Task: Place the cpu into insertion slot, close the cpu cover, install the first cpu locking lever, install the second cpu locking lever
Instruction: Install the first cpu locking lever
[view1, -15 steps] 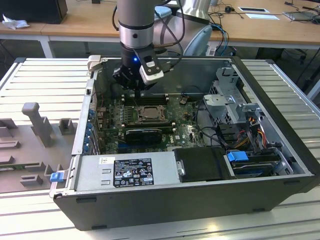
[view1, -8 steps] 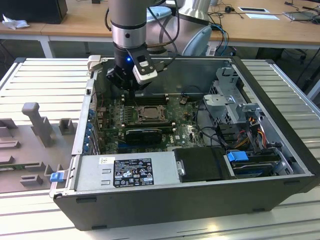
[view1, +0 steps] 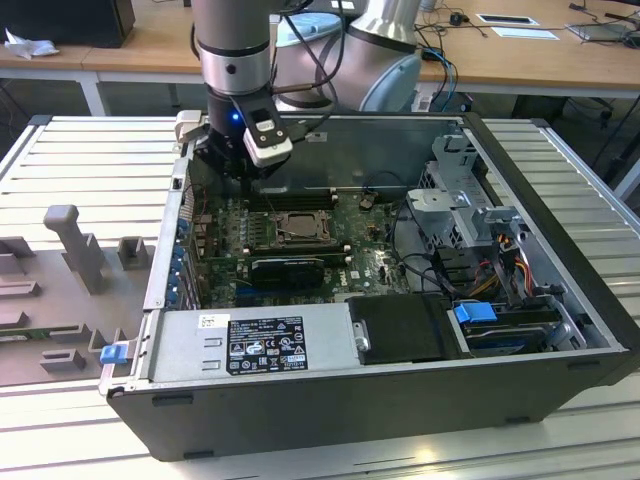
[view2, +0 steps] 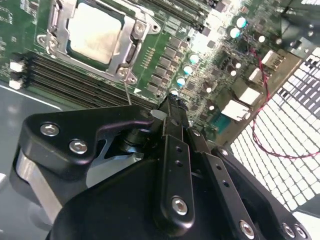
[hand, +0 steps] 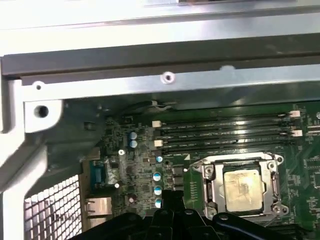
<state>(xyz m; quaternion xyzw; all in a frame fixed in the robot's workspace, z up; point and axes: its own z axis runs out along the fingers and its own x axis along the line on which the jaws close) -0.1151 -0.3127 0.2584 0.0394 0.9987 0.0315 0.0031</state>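
Exterior view: gripper (view1: 244, 178) low inside the open computer case (view1: 380, 410), just beside the insertion slot (view1: 266, 233), toward the exterior view's left of it. Claw: fingertips pressed together in the second wrist view, nothing seen pinched. cpu (view2: 95, 32) seated flat in the slot; cpu cover (view2: 129, 52) down over its edges. Thin locking lever (view2: 127, 91) rising from the slot's corner nearest the fingertips, seemingly not latched. Judged step: first lever. Best handled by bearing on the lever's free end only, pressing down and in toward the slot, clear of the memory slots (hand: 225, 131) alongside.
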